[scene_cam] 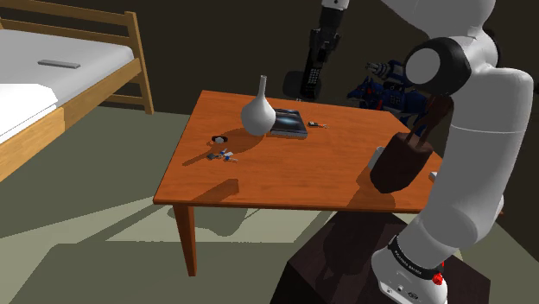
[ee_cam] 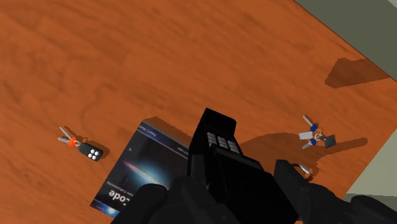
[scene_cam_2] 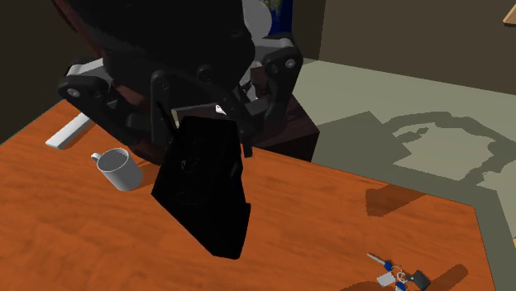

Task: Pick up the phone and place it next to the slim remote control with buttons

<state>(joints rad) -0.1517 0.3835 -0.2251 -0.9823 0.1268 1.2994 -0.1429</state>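
We record the fingers [ee_cam: 294,188] clamped on the black phone [scene_cam: 307,82], which hangs clear of the wooden surface [scene_cam: 259,181], roughly above a book [ee_cam: 137,168] with a starry cover. On the surface, a key fob [ee_cam: 89,151] lies to one side of the book and a bunch of keys [ee_cam: 315,135] to the other. A white vase [scene_cam: 258,112] stands just beside the book.

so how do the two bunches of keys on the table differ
The fob keys carry a black fob with pale buttons; the blue keys have blue heads and a dark tag. The fob keys lie beside the book; the blue keys lie farther from it. Both rest on the table.
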